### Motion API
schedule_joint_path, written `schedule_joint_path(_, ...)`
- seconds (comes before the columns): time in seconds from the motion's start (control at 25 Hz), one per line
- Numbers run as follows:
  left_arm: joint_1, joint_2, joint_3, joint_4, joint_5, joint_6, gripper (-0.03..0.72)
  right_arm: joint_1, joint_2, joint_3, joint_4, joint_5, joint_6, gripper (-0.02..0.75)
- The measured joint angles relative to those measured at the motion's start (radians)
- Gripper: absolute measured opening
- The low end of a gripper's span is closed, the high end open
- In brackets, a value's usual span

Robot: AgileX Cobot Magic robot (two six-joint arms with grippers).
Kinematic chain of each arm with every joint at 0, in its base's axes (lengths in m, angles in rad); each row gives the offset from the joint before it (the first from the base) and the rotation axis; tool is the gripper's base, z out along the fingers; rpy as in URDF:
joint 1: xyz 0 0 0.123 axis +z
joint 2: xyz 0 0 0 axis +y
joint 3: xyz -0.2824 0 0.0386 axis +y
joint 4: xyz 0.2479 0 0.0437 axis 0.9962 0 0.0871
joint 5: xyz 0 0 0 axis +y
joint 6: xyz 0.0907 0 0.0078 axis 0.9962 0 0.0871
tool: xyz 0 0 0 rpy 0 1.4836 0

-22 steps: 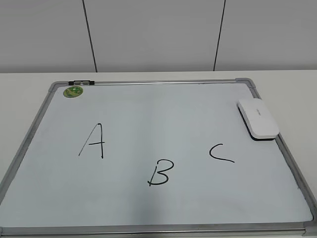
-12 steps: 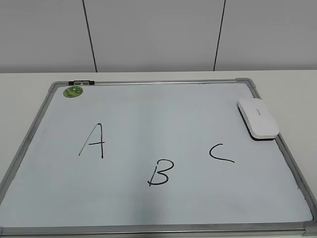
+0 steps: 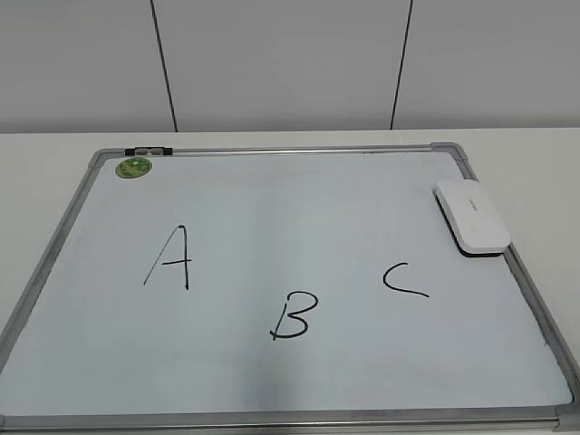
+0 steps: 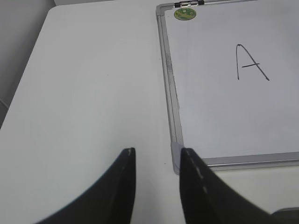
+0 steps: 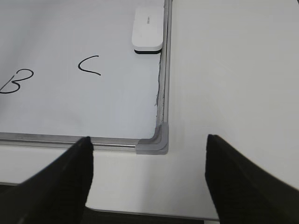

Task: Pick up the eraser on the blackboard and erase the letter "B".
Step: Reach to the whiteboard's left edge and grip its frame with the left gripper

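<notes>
The blackboard (image 3: 299, 208) is a white board in a silver frame, lying flat on the table. The white eraser (image 3: 471, 217) rests on its right edge, partly over the frame, also seen in the right wrist view as the eraser (image 5: 148, 29). The letter "B" (image 3: 294, 316) is written low in the middle, between an "A" and a "C"; the letter "B" (image 5: 15, 81) shows at the left edge of the right wrist view. My left gripper (image 4: 156, 154) hovers open and empty by the board's near left corner. My right gripper (image 5: 148, 142) stands wide open and empty before the near right corner. Neither gripper shows in the exterior view.
A round green magnet (image 3: 134, 167) sits at the board's far left corner beside a small clip (image 3: 148, 150). Letter "A" (image 3: 169, 258) and letter "C" (image 3: 403, 278) flank the B. White table (image 4: 93, 84) lies on both sides of the board; a panelled wall stands behind.
</notes>
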Motion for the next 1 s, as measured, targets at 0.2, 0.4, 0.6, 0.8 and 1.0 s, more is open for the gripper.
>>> schedule_joint_path(0.2, 0.000, 0.000, 0.000, 0.021, -0.005, 0.000, 0.234, 0.000, 0.000, 0.000, 0.000, 0.000, 0.000, 0.555)
schedule_joint_path(0.4, 0.000, 0.005, -0.027, 0.013, -0.073, 0.000, 0.240, 0.000, 0.000, 0.000, 0.000, 0.000, 0.000, 0.555)
schedule_joint_path(0.6, 0.000, 0.114, -0.037, -0.022, -0.136, 0.000, 0.242, 0.000, 0.000, 0.000, 0.000, 0.000, 0.000, 0.555)
schedule_joint_path(0.8, 0.000, 0.302, -0.037, -0.058, -0.221, 0.000, 0.242, 0.000, 0.000, 0.000, 0.000, 0.000, 0.000, 0.555)
schedule_joint_path(1.0, -0.002, 0.480, -0.037, -0.089, -0.292, 0.000, 0.242, 0.000, 0.000, 0.000, 0.000, 0.000, 0.000, 0.555)
